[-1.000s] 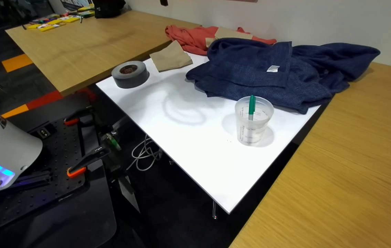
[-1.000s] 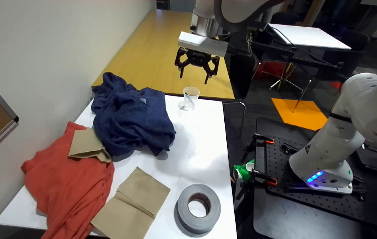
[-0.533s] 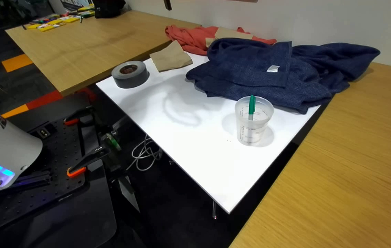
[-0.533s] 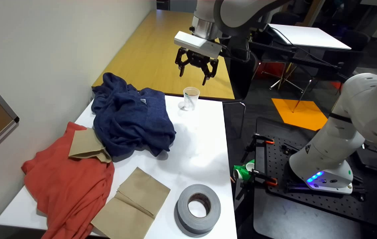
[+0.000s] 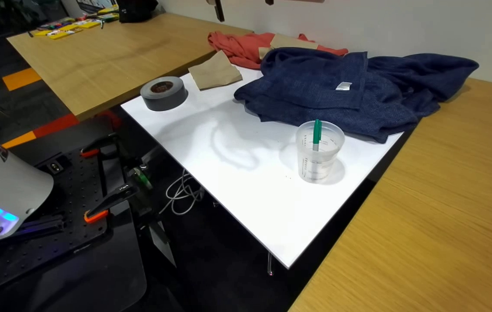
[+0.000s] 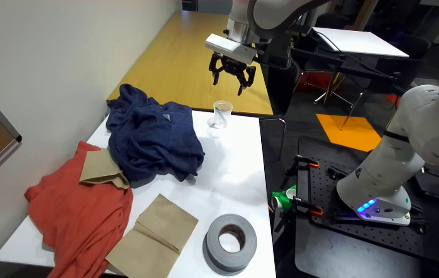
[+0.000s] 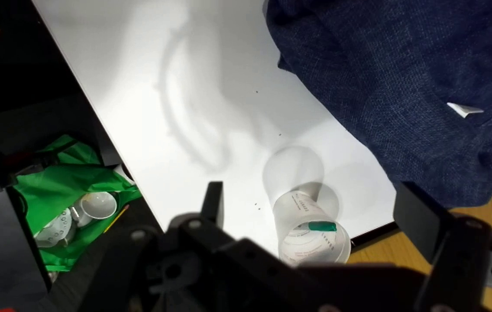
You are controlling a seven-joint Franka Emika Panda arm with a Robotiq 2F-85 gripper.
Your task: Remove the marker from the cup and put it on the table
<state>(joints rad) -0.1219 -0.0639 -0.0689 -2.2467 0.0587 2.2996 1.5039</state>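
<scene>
Big white table (image 6: 242, 158) is spread out below the gripper (image 6: 228, 87), which hangs up in the air over toward one end of it. Off to one side of the gripper and lower down there's a big navy cloth (image 6: 157, 135) in a rumpled heap; in the wrist view it takes up the upper right, past the right-hand finger (image 7: 421, 221). Beyond that, a lot further from the gripper, a red cloth (image 6: 84, 216) is bunched up. Folded brown paper (image 6: 152, 239) is way out there too, some on the table and some on the red cloth. The gripper itself has its two fingers spread wide, tips pointing down. A grey duct tape roll (image 5: 164, 99) lies flat well apart from the gripper, at the opposite end of the table. The clear plastic cup (image 5: 324, 162) is way closer: it stands upright below the gripper, and in the wrist view its mouth shows between the two fingers. And the green marker (image 5: 316, 135) is sitting in that cup, green end up by the rim, so basically it's under the gripper too, lower than the fingertips and apart from both of them.
</scene>
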